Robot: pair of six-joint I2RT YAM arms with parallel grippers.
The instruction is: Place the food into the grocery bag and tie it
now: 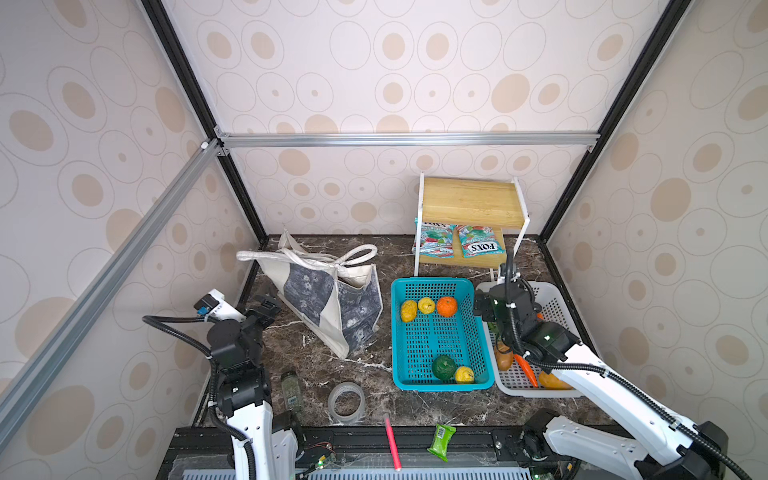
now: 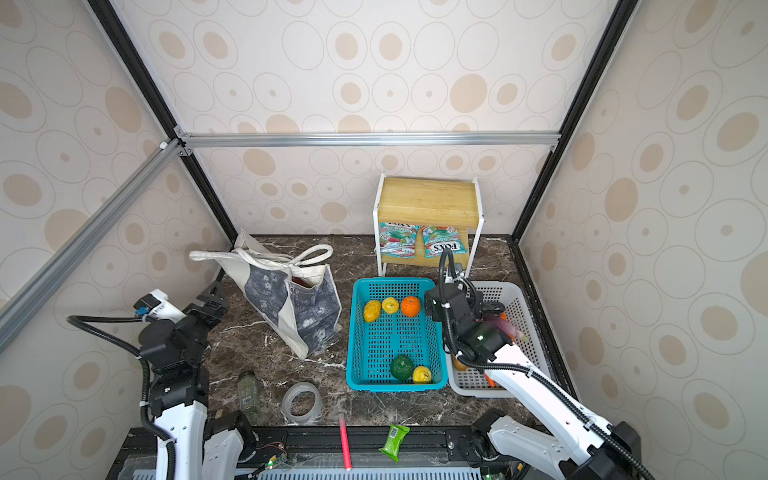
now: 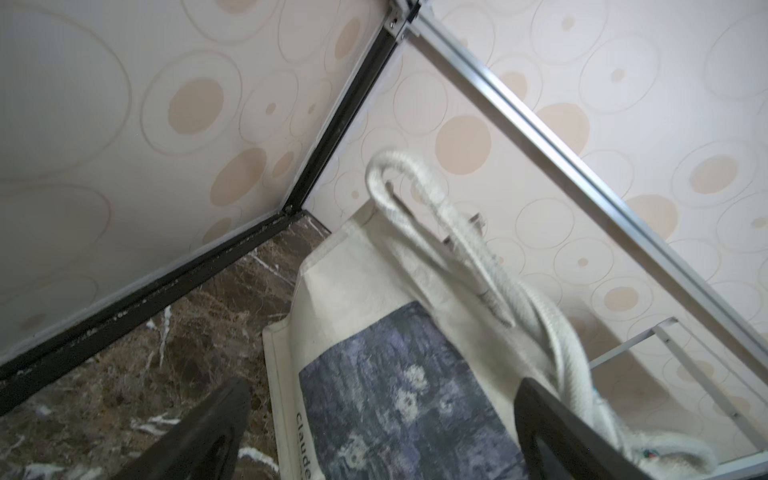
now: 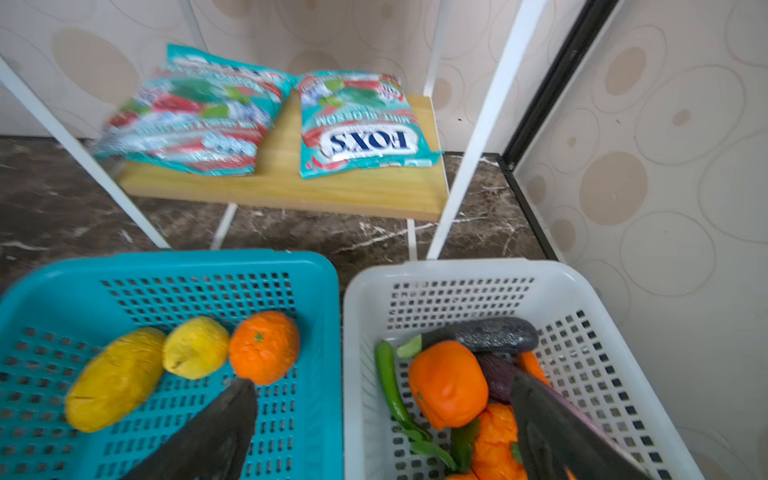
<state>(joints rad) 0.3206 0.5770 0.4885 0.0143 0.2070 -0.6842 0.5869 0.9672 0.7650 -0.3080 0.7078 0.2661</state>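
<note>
Left wrist, left tool [image 3: 382, 386] spread wide, empty, right tool [image 4: 380, 380] likewise

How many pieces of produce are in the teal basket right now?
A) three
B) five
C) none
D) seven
B: in a top view the teal basket holds a long yellow fruit, a round yellow fruit and an orange fruit at its far end, and a dark green fruit and a small yellow fruit near the front.

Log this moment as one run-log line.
left claw: open, empty, beside grocery bag | right claw: open, empty, above teal basket and white basket | food: in both baskets | handles: twisted together
</note>
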